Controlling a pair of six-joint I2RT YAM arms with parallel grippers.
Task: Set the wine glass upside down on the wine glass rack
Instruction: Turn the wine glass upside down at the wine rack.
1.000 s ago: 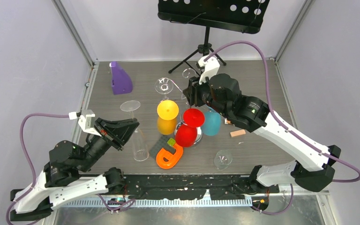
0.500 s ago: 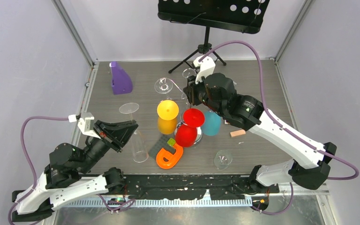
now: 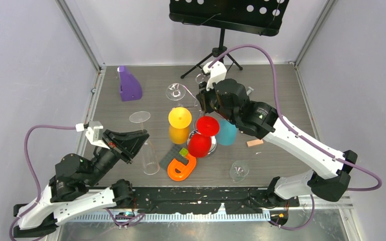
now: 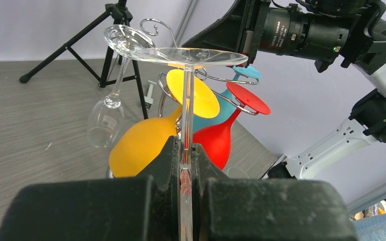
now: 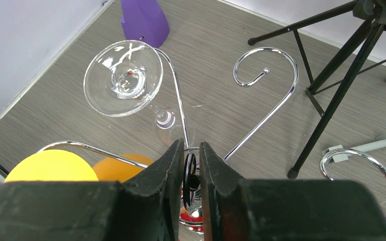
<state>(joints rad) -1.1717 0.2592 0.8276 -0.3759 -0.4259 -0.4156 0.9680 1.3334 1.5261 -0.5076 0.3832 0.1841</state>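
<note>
Your left gripper (image 4: 185, 155) is clenched on the stem of the wine glass (image 4: 187, 100). The glass is upside down, its flat foot on top and its bowl hanging below the jaws. In the top view it is up off the table (image 3: 276, 100) on the left side, just left of the wine glass rack (image 5: 266, 48) and apart from it; no wire arm touches it.

Your right gripper (image 5: 191, 150) reaches over the rack from the right side. Its 2 fingers are closing on the small dark ring at the top of the central post, with only that ring between them.

4 glasses already hang inverted on the curled chrome arms:
- a yellow glass (image 3: 179, 118) on the left,
- a red glass (image 3: 207, 125) in the middle,
- a teal glass (image 3: 226, 133) on the right,
- a clear glass (image 5: 123, 78) on the far-left arm.

In the right wrist view, 2 curled arms on the far and right side carry nothing.

Around the rack you have a second clear glass on its side (image 3: 239, 170) at the near right and an orange hook-shaped piece (image 3: 181, 168) at the near edge. A purple wedge (image 3: 129, 84) sits far left, and the black music stand (image 3: 221, 50) is at the back.
</note>
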